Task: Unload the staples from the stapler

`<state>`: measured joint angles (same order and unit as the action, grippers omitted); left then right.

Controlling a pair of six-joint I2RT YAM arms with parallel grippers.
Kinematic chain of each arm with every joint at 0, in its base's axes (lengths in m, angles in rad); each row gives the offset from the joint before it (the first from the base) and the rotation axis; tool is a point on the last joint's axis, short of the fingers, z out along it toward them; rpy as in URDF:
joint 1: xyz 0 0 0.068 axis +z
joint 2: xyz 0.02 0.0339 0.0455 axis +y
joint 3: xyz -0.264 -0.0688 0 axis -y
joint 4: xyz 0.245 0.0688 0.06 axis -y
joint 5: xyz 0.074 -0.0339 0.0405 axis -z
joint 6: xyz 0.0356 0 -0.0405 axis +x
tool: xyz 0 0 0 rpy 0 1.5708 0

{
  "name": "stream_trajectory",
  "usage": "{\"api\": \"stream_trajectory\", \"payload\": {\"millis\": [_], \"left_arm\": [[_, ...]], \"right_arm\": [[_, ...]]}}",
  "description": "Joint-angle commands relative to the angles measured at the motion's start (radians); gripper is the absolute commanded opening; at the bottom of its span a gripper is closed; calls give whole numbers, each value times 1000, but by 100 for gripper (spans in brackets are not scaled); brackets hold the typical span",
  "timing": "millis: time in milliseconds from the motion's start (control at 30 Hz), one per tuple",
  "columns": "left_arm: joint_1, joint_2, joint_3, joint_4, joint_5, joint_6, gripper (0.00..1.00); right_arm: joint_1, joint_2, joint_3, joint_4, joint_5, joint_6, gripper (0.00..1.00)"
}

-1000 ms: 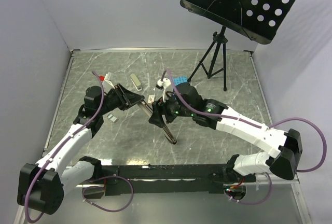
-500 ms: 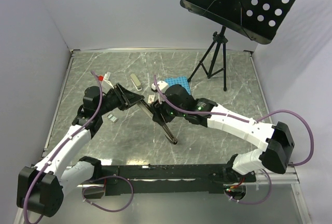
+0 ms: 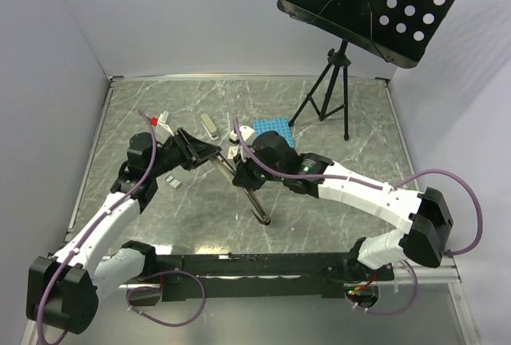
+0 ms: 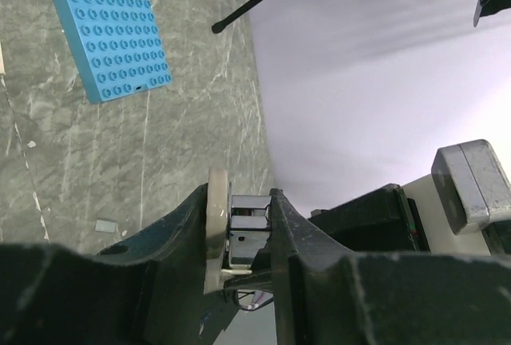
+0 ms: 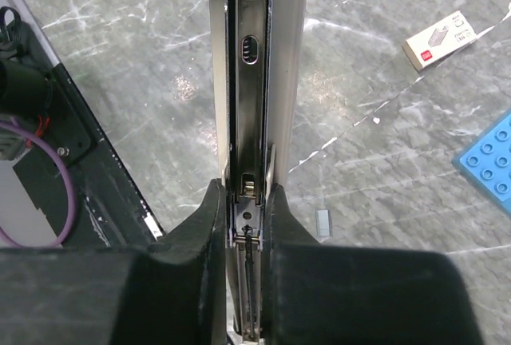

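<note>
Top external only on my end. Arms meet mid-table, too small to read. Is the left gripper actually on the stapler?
Observer: Yes. In the left wrist view, the left gripper is closed on one end of the stapler.
Operator: Right one?
Observer: The right gripper has its fingers pressed against both sides of the stapler's metal channel, which faces the right wrist camera.
Operator: Any staples out?
Observer: One small grey staple strip lies loose beside the right fingers. I cannot tell whether the channel holds more.
</note>
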<state>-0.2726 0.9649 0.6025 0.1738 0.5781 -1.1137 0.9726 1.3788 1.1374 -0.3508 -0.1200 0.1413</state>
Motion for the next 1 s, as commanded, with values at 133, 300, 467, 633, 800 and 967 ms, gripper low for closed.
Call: {"api": "stream_trajectory", "payload": {"millis": [133, 300, 467, 633, 800, 967], "left_arm": [[-4, -6, 91, -8, 45, 18, 90], [-4, 27, 149, -95, 54, 97, 99], [-4, 31, 200, -238, -51, 233, 99], [-4, 32, 241, -408, -225, 356, 99], [-2, 35, 258, -473, -366, 422, 100], [1, 51, 258, -497, -391, 430, 99]], "right_arm": [[-98, -23, -8, -36, 28, 102, 0], [-254, -44, -27, -160, 20, 123, 0], [-389, -14, -16, -336, 181, 95, 0], [-515, 20, -33, -431, 236, 90, 0], [-591, 81, -41, -415, 240, 80, 0], [-629, 176, -16, -384, 241, 90, 0]]}}
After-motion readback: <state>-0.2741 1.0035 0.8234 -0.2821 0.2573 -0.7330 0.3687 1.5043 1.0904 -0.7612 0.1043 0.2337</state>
